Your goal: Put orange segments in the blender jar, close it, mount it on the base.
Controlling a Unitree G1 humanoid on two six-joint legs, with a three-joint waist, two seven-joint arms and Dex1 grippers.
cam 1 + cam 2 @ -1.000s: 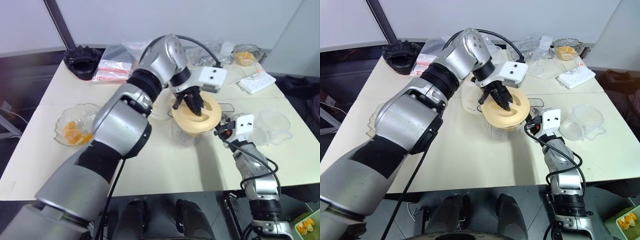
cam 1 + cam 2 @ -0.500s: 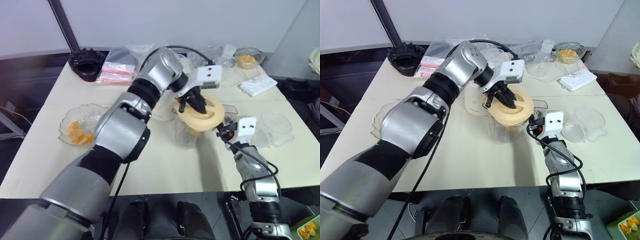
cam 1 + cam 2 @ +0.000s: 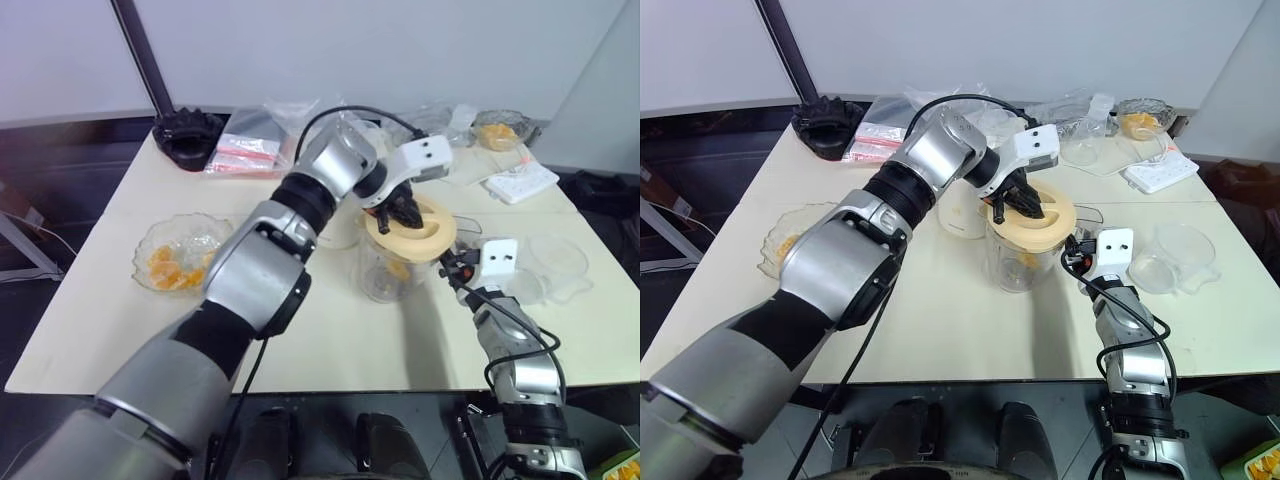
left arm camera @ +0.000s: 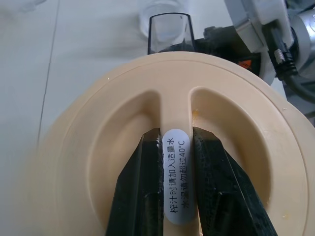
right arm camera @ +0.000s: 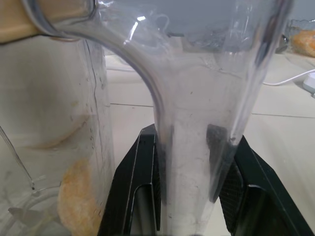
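My left gripper (image 4: 175,162) pinches the lid (image 3: 1031,217) ridge, lid sitting directly atop the jar (image 3: 1018,262); my right gripper (image 5: 193,147) clamps the jar's handle (image 5: 197,162).

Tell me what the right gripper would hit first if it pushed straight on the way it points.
Nothing new: the right gripper is already shut on the jar's clear handle. Straight on it would press that handle past the jar's side, over open table.

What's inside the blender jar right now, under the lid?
Through the clear wall of the blender jar, orange segments lie at the bottom. The peach lid, pinched by the left gripper, covers the top, so their number stays hidden.
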